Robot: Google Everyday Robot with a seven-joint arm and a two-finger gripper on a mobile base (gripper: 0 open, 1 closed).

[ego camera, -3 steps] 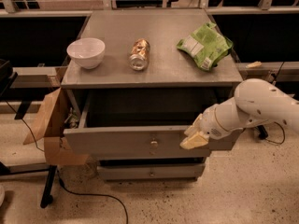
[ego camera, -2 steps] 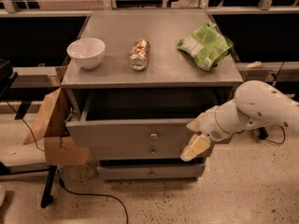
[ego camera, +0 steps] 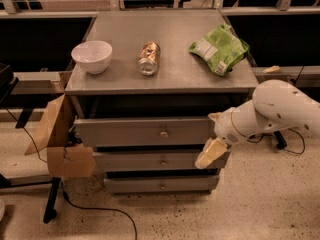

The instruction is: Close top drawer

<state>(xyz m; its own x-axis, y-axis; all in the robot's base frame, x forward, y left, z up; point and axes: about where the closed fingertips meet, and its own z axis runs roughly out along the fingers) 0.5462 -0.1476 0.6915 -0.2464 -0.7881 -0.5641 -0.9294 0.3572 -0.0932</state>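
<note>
Grey cabinet top (ego camera: 175,34) is loaded with a white bowl (ego camera: 92,55), a can (ego camera: 149,58) on its side and a green bag (ego camera: 219,49). Since the earlier frames the top drawer (ego camera: 125,132) has been pushed from well pulled-out to nearly flush under that top. It is seen as a long flat grey panel with one small round knob (ego camera: 163,133) at centre. Its long axis runs left to right, front facing the camera. The gripper (ego camera: 212,152) is placed at the panel's right end; it is open.
</note>
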